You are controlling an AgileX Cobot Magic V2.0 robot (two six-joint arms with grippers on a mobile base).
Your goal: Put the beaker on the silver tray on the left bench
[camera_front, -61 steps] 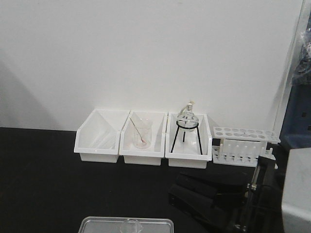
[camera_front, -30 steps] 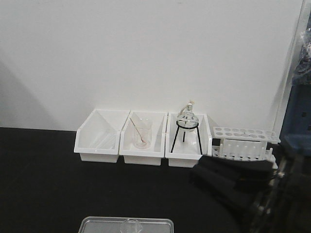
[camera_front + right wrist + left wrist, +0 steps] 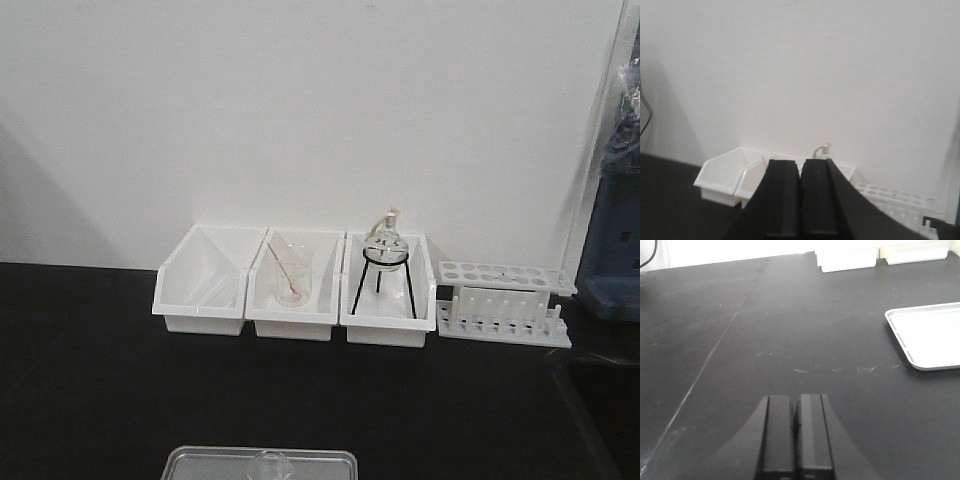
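The silver tray [image 3: 200, 463] lies on the black bench [image 3: 90, 380] at the bottom edge of the front view. The rim of the small clear beaker [image 3: 268, 461] shows standing in its middle. In the left wrist view the tray's left end [image 3: 930, 335] lies at the right, with the beaker out of frame. My left gripper [image 3: 796, 400] is shut and empty, low over bare bench left of the tray. My right gripper [image 3: 801, 164] is shut and empty, raised and facing the white bins. Neither gripper shows in the front view.
Three white bins [image 3: 200, 285] stand against the white wall. The middle one holds a beaker with a red-tipped stirrer [image 3: 290, 275], the right one a flask on a black tripod [image 3: 385, 262]. A white test-tube rack [image 3: 505, 300] stands to their right. A blue object [image 3: 615, 250] is at the far right.
The right arm, which filled the lower right of the front view, has pulled out of that view. The tray, beaker and bins have not moved.
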